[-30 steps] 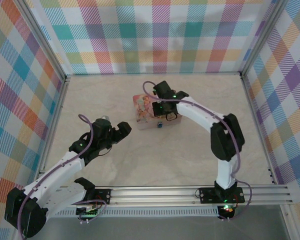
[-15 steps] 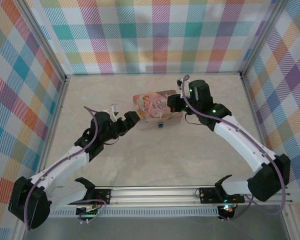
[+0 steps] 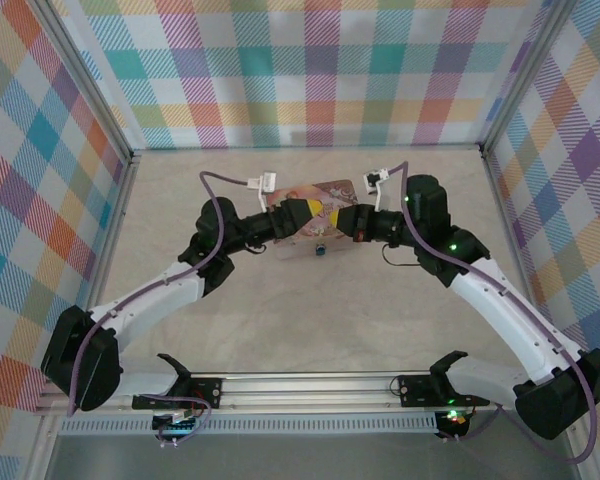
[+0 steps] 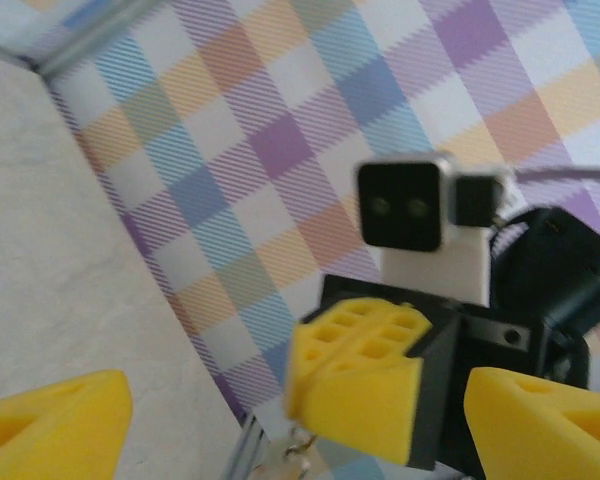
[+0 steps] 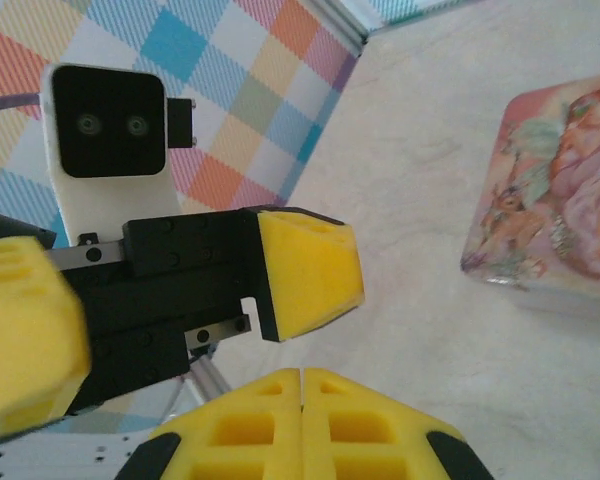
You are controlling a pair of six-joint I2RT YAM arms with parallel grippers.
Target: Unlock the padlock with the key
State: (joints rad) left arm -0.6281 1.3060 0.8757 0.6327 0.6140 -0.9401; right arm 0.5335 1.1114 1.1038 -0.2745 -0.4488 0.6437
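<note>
The tiny dark padlock point(image 3: 320, 247) with a bluish spot hangs on the front of the pink floral tin point(image 3: 332, 187). Above the tin the two grippers meet tip to tip. My left gripper point(image 3: 315, 213) point(image 4: 298, 405) is open, its yellow fingers point(image 4: 50, 430) spread on either side of the right gripper's tips. My right gripper point(image 3: 342, 220) point(image 5: 302, 385) is shut, pads pressed together. A small greyish metal bit, apparently the key point(image 4: 298, 452), hangs from its shut tips in the left wrist view.
The tin point(image 5: 550, 190) rests on pale marble-patterned table to the right in the right wrist view. Checked walls enclose the table on three sides. An aluminium rail point(image 3: 380, 385) runs along the near edge. Purple cables loop off both wrists.
The left arm reached up and right toward the tin. The right gripper lifted off the spot by the padlock, swung round, and now faces the left gripper tip to tip.
</note>
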